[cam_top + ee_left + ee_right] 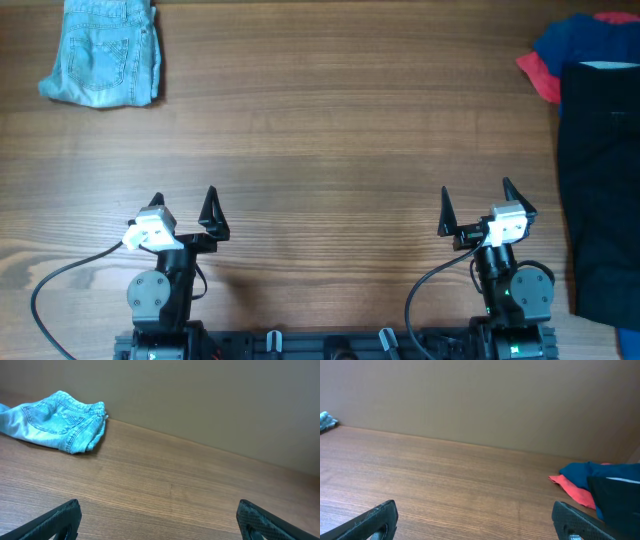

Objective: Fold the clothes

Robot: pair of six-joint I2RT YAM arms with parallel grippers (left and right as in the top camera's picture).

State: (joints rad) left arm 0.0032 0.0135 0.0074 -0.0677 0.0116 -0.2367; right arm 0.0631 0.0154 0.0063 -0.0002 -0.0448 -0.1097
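From overhead, my left tool (184, 195) and right tool (476, 188) sit at the near edge of the bench (330, 130). Each has its fingers spread wide apart with nothing between them. The light blue denim shorts (103, 55) lie folded in the far left corner, their top cut off by the frame. At the far right, the black garment (603, 180) runs down the bench and off the right edge, so I cannot see its full shape. The dark blue garment (585, 40) is clipped by the right edge, and the red garment (538, 72) shows only as a strip poking out beneath it.

My left wrist camera shows the shorts folded near the wall (210, 400), a stitched pocket facing up and their left end out of frame. Only my two fingertips show, well apart.

My right wrist camera catches the blue on the red, with the black in front, cut off at the right edge. My fingertips are apart again.
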